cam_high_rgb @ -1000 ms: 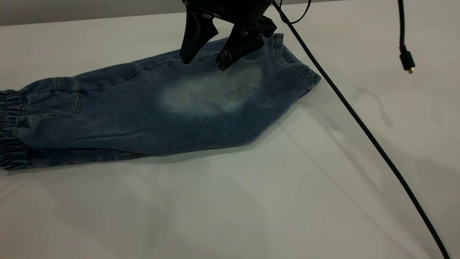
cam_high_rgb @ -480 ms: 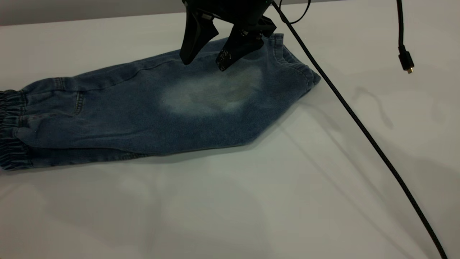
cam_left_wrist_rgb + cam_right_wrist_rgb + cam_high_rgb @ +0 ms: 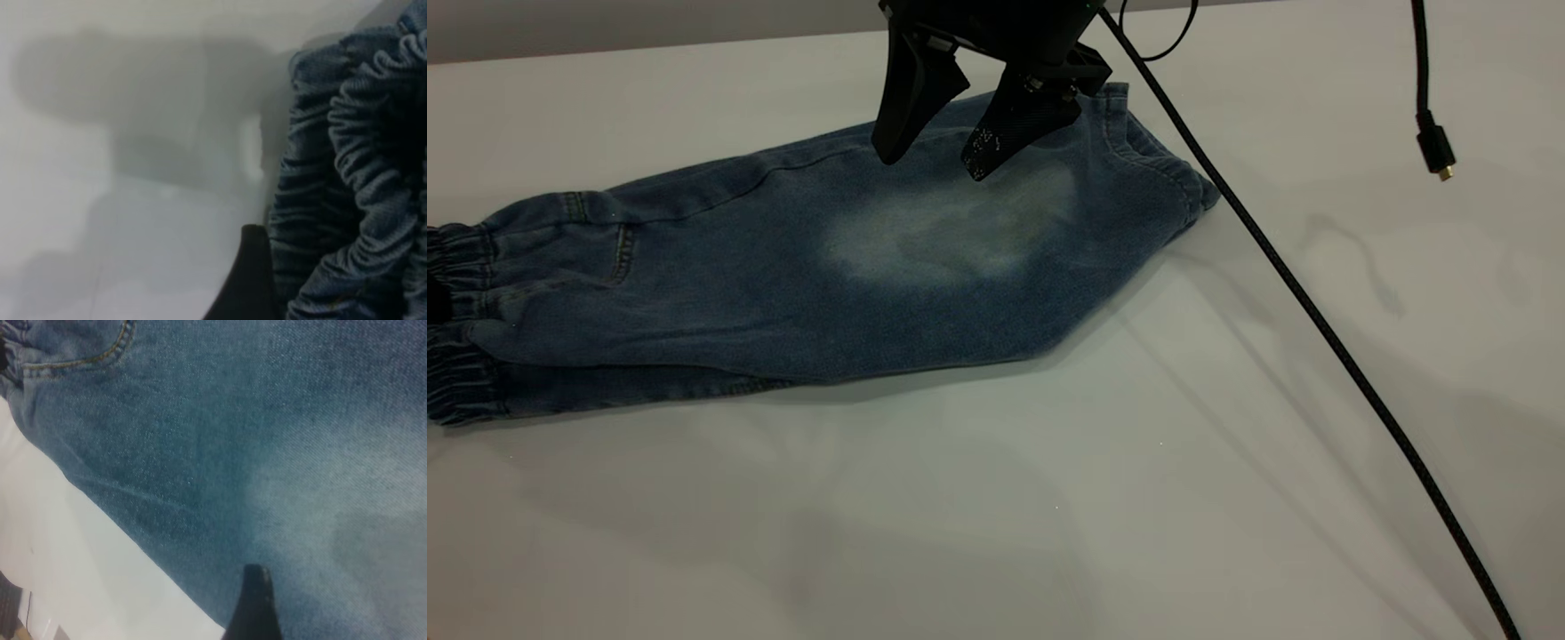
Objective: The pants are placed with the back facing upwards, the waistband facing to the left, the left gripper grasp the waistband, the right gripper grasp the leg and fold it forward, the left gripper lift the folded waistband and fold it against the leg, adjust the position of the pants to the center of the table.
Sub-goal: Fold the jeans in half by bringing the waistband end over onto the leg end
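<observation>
Exterior view: the right pincer [image 3: 931, 160] hangs spread above the leg [image 3: 951, 231] of the pants [image 3: 783, 267] on the worktop [image 3: 1049, 498]; left pincer's state cannot be told. No readable writing.

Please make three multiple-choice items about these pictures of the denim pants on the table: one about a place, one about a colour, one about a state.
1. Where does the right gripper hang?
A. over the leg near its far edge
B. beside the waistband
C. over bare table

2. What colour is the big oval patch on the leg?
A. red
B. pale, faded blue
C. black

3. How do the right gripper's fingers stand?
A. shut on the cuff
B. shut on a cable
C. apart, holding nothing

Answers: 1 A, its fingertips point down at the denim above the faded oval. 2 B, the patch is lighter than the pants around it. 3 C, a clear gap shows between the fingers, and no cloth is in it.
</observation>
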Controlling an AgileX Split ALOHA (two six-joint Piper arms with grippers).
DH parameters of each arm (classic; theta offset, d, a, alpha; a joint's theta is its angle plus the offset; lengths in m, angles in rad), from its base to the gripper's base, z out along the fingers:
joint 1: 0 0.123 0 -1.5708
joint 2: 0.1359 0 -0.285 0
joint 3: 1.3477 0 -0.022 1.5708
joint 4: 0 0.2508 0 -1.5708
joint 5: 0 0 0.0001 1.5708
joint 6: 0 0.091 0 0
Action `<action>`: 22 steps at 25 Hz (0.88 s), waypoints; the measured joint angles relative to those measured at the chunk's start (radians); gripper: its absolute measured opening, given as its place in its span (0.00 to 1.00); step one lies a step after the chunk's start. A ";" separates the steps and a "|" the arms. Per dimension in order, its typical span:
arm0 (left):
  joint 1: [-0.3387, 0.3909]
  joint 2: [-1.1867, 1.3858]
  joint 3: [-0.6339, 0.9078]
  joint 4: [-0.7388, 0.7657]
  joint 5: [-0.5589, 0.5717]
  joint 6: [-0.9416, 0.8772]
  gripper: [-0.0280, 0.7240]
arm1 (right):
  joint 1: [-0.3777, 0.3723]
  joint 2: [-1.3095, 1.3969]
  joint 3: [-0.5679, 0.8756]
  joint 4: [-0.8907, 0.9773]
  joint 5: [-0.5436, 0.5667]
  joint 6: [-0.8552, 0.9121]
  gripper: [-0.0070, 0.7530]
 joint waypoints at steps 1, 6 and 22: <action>0.000 0.001 -0.001 0.000 0.002 0.000 0.82 | 0.000 0.000 0.000 0.000 0.000 0.000 0.69; 0.000 0.054 -0.005 -0.009 0.026 -0.001 0.82 | 0.000 0.000 0.000 0.000 -0.002 -0.002 0.69; -0.044 0.171 -0.048 -0.153 0.019 0.076 0.72 | 0.001 0.000 0.000 0.001 0.000 -0.004 0.69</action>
